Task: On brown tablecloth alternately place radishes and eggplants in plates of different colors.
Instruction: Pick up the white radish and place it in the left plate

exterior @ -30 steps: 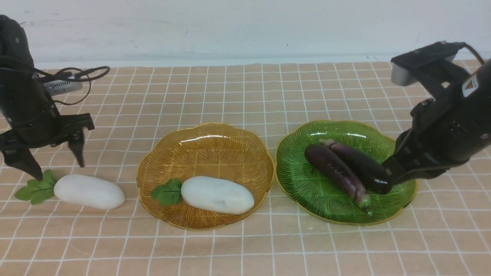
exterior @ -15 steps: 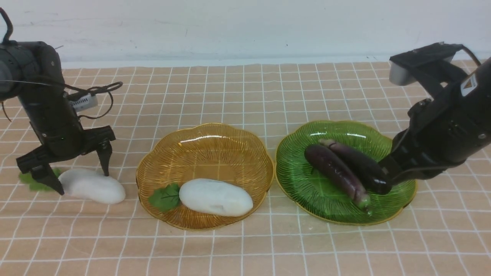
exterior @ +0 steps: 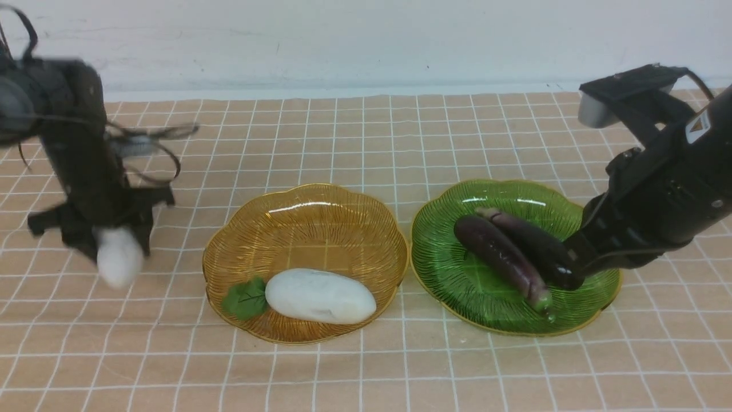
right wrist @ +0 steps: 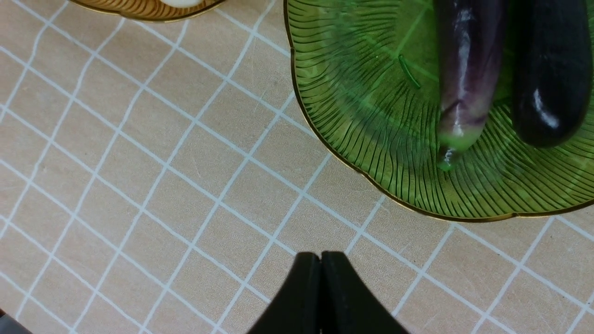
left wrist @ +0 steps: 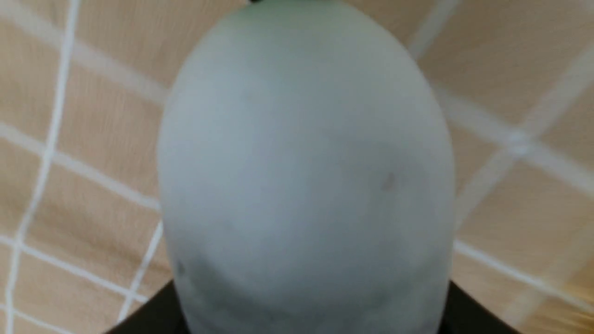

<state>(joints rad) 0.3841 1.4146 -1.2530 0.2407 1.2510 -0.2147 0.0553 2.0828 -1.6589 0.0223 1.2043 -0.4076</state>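
On the brown tablecloth (exterior: 366, 143) my left gripper (exterior: 111, 243) is shut on a white radish (exterior: 118, 262), which looks blurred, left of the amber plate (exterior: 349, 223). That radish (left wrist: 306, 176) fills the left wrist view and hides its leaves. A second radish (exterior: 320, 296) with green leaves lies in the amber plate. Two dark purple eggplants (exterior: 503, 254) (exterior: 537, 243) lie side by side in the green plate (exterior: 452, 269). My right gripper (right wrist: 321, 259) is shut and empty beside the green plate (right wrist: 352, 93), near the eggplants (right wrist: 464, 69) (right wrist: 552, 69).
The cloth ends at a pale strip and white wall (exterior: 366, 46) behind. A loose cable loop (exterior: 166, 149) hangs off my left arm. The amber plate's rim (right wrist: 139, 9) shows at one corner of the right wrist view.
My left gripper came down over the radish lying on the cloth and closed on it, turning it end-down. The right arm has barely moved.
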